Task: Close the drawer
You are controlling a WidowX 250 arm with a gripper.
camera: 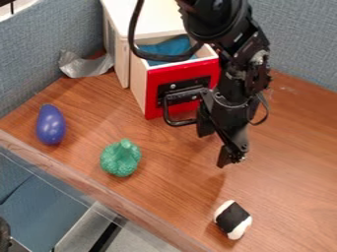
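Hanging gripper (216,149): fingers apart
Drawer (156,77): open, behind fingers
Handle (166,109): just beside fingers
Table edge (99,189): camera side, well apart

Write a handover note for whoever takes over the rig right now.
Gripper: over the table, just right of the drawer's front in the picture; no object seen in its grip. Contact with the drawer cannot be told.
Drawer: pulled out from the white cabinet, red front outward, blue item inside.
Clear of the drawer's front: purple eggplant-shaped toy, green toy vegetable, black-and-white object.
Done: no closing yet; the drawer stands open.
Left: push the drawer in until its front meets the cabinet.
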